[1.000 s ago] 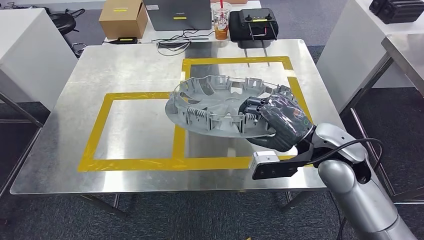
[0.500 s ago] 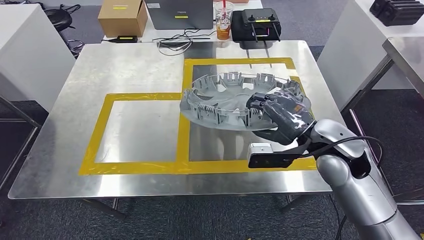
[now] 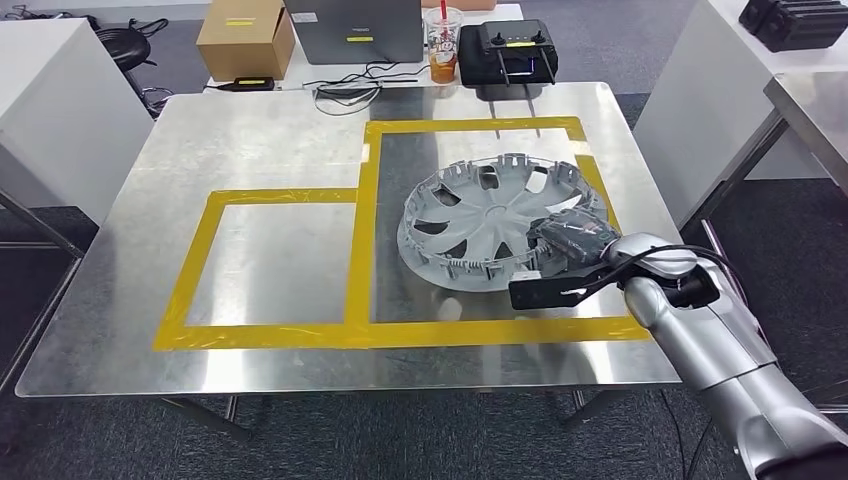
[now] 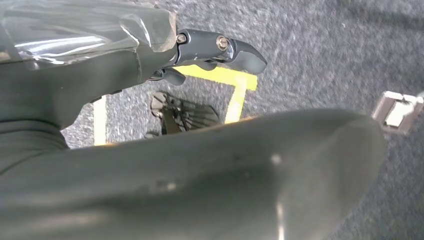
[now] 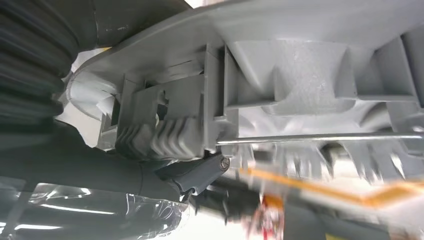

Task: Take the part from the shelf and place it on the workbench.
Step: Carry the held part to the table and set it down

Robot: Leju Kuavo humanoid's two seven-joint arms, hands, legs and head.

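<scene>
The grey wheel cover (image 3: 495,220) sits tilted over the steel workbench (image 3: 270,140), inside the right-hand square of yellow tape (image 3: 365,190), its far rim raised and its near rim low by the surface. The right hand (image 3: 575,236) grips the cover's near right edge, fingers (image 5: 195,172) clamped on the ribbed rim. The left hand (image 4: 150,45) hangs above grey carpet (image 4: 325,55); whether its fingers are apart or together cannot be told.
</scene>
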